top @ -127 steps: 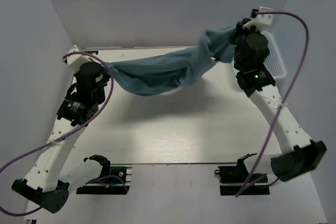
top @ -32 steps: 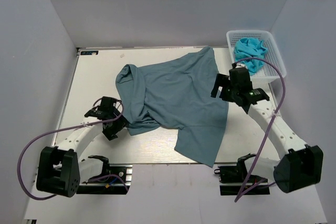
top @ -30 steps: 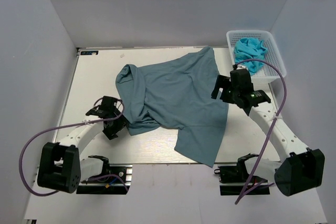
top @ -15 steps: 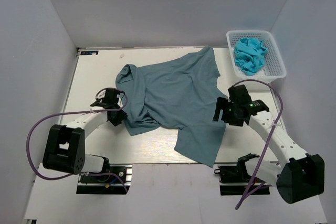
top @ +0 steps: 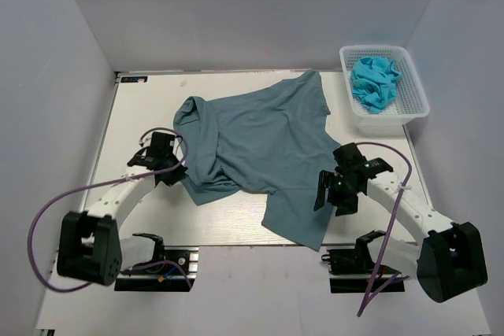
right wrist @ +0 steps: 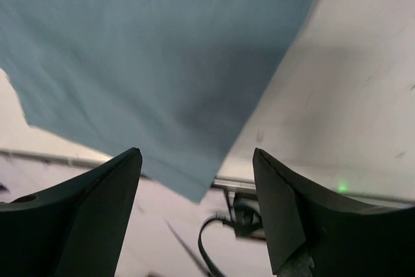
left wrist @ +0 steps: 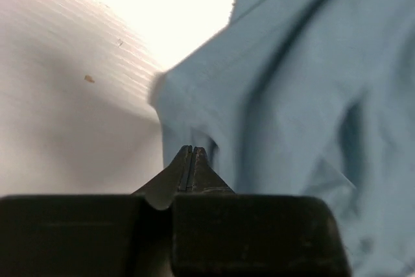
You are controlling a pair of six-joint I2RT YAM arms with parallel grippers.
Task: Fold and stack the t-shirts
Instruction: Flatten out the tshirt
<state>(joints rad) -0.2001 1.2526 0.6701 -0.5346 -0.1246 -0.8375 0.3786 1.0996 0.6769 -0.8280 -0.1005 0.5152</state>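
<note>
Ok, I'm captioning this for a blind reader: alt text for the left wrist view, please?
Two black fingers pressed shut point at the rumpled edge of a slate-blue t-shirt that fills the right side; bare white table lies to the left. Whether any cloth is pinched cannot be seen.

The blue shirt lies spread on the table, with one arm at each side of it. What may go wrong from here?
1. The left gripper is shut right at the bunched left edge of the t-shirt. It may hold little or no cloth, so a lift could slip.
2. The shirt's near corner hangs past the near edge of the table, by the open right gripper. A careless pull could drag more cloth off.
</note>
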